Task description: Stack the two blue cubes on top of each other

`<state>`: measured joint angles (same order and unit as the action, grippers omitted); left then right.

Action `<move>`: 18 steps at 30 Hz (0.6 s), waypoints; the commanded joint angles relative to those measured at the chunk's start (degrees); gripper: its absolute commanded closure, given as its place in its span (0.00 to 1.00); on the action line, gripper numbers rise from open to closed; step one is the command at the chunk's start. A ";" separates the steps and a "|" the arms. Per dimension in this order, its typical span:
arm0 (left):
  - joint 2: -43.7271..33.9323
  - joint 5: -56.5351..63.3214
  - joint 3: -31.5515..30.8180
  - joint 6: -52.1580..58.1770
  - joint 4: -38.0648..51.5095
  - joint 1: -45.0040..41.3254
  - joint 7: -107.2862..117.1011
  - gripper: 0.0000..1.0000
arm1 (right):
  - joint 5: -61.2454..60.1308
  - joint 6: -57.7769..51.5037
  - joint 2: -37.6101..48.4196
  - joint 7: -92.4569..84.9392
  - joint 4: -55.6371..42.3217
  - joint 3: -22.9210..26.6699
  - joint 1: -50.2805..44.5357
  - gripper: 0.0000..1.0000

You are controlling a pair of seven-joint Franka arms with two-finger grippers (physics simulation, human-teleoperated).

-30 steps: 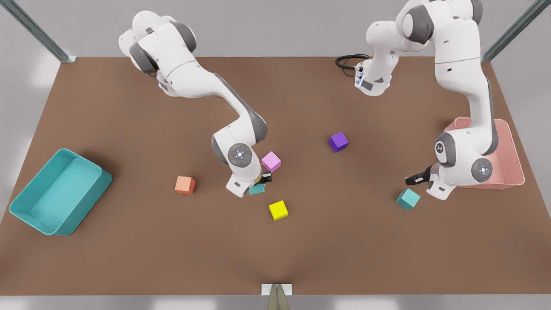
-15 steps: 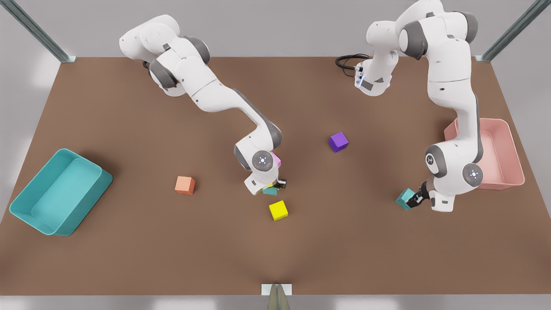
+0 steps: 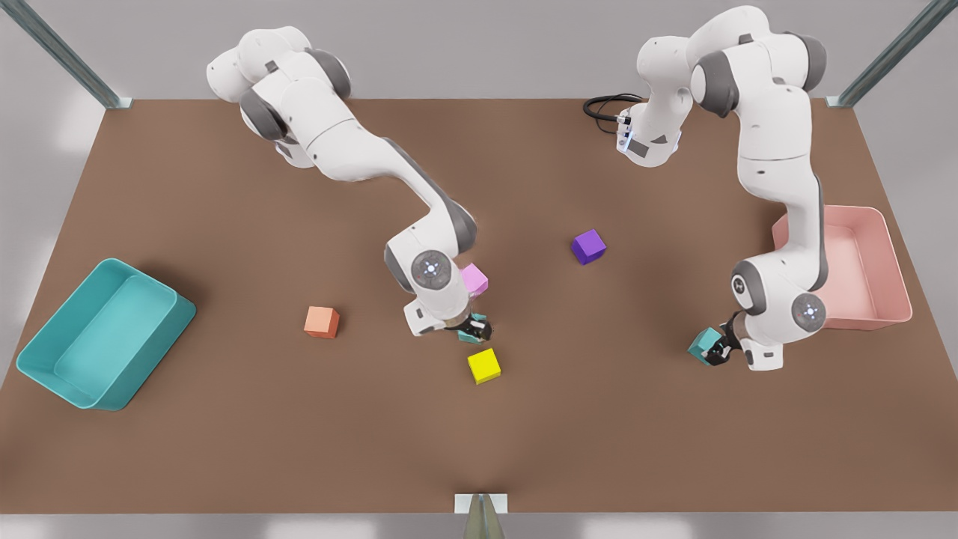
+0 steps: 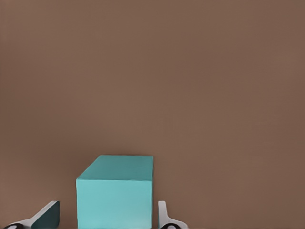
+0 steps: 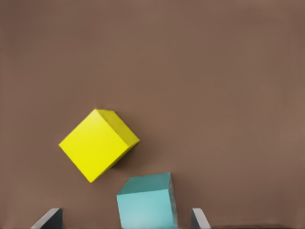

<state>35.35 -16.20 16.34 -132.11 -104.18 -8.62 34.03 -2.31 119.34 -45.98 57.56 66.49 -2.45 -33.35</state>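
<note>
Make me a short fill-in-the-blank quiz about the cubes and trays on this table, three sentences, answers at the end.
1. The cube lying beside the teal cube at the right gripper is coloured ___.
2. The pink tray stands on the front view's ___ side.
3. The left gripper has its open fingers either side of a lone cube coloured ___.

Missing words: yellow; right; teal.

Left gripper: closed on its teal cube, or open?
Open. The left gripper straddles the small matte teal cube; brown table shows between one fingertip and the cube.
</note>
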 commanded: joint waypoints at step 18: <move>-5.38 7.76 -9.91 8.78 8.45 -1.74 7.80 0.47 | 11.10 -40.33 33.48 -75.07 7.31 2.63 24.73 0.00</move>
<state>30.52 -11.41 7.93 -130.15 -97.68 -9.93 40.21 8.15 87.12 -15.17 8.58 71.87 0.26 -8.89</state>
